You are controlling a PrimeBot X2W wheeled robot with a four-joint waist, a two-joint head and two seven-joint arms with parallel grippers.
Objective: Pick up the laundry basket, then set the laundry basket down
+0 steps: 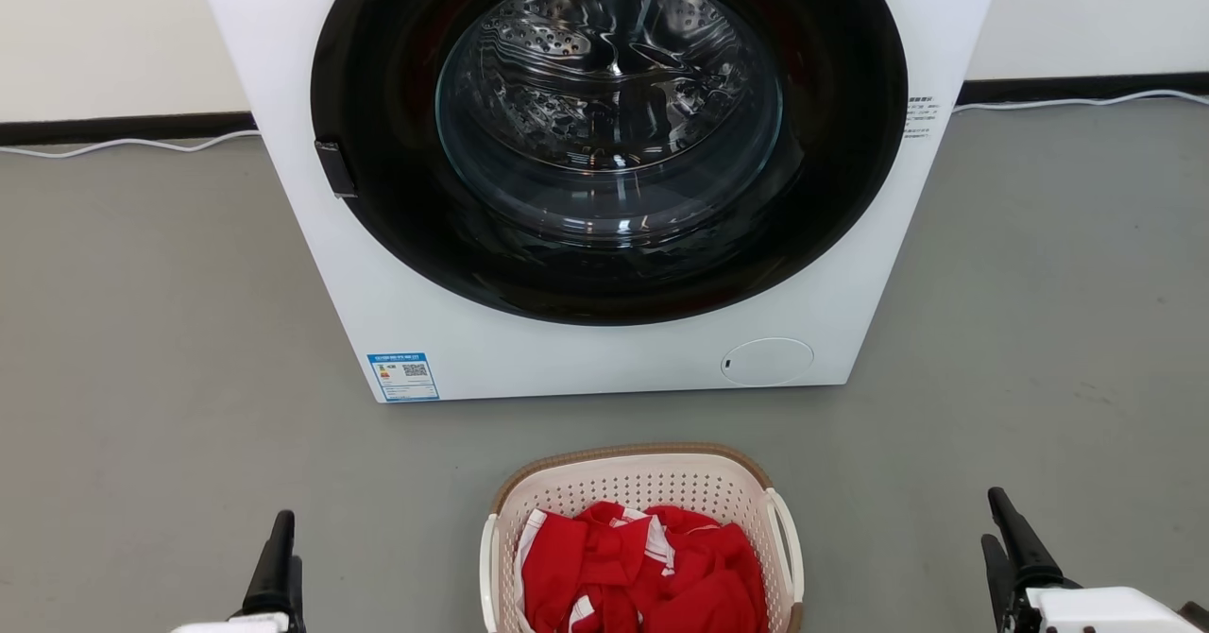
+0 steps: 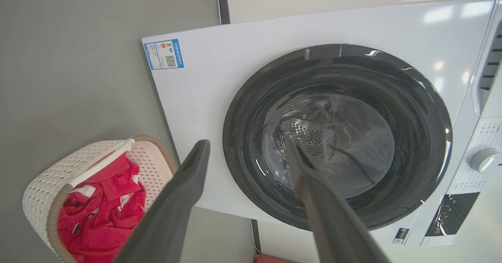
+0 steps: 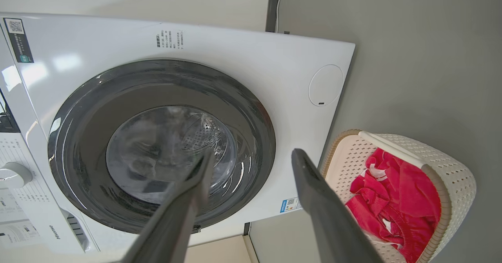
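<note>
Left end effector point(image 2: 247, 149) and right end effector point(image 3: 251, 155) hang released, empty. Each should take one of the side handles point(image 1: 789, 538) of the laundry basket point(image 1: 623, 451) (lifting evenly, level).

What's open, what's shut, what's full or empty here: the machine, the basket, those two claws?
Washing machine door: shut.
Drum: looks empty through the glass.
Laundry basket: standing on the floor, not held.
Red clothes: piled loose inside the basket.
Left gripper: open, holding nothing.
Right gripper: open, holding nothing.
</note>
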